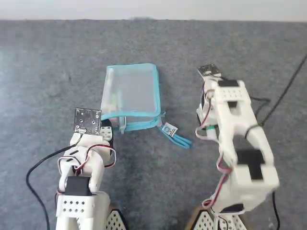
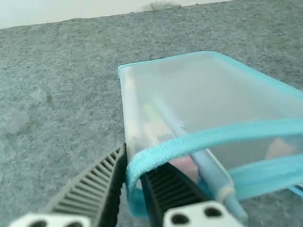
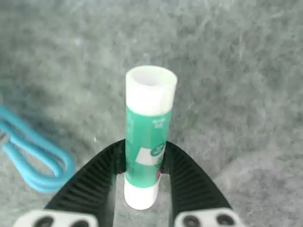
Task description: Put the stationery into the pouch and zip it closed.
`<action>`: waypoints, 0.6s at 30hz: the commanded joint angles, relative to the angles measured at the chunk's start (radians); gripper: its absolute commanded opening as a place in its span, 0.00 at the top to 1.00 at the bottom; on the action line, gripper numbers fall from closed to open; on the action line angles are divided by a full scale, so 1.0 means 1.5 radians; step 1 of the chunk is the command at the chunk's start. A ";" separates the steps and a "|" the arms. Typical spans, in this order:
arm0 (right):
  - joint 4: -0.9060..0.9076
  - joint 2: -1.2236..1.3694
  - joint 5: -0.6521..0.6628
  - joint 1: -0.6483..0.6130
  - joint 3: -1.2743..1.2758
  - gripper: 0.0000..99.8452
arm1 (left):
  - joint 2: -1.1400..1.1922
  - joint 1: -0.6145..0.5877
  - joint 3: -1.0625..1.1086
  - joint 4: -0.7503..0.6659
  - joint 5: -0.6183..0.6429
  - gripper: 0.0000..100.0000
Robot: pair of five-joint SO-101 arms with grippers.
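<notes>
- The pouch (image 1: 132, 93) lies flat on the grey worktop (image 1: 53, 57), and pens (image 2: 187, 142) are visible inside it.
- The left end effector (image 2: 135, 165) is clenched on the blue edge band at one corner of the pouch.
- The right end effector (image 3: 145, 147) is beside the pouch and apart from it, beyond the blue loop (image 3: 35, 163) of the pouch.
- It is grasping a green-and-white glue stick (image 3: 149, 101), which reaches out past the fingertips.

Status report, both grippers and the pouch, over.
Left gripper shut on pouch rim. Right gripper shut on glue stick, beside pouch. Pouch unzipped, pens inside. Strap loop on table between them.
</notes>
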 commanded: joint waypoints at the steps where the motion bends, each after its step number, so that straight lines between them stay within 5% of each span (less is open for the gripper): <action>1: -0.048 -0.190 0.011 -0.030 0.101 0.88 | -0.001 -0.003 -0.007 -0.025 -0.008 0.99; 7: -0.049 -0.307 0.012 -0.086 0.216 0.70 | -0.001 -0.002 -0.007 -0.024 -0.008 0.99; 18: -0.041 -0.310 0.014 -0.084 0.272 0.75 | -0.001 -0.003 -0.007 -0.023 -0.008 0.99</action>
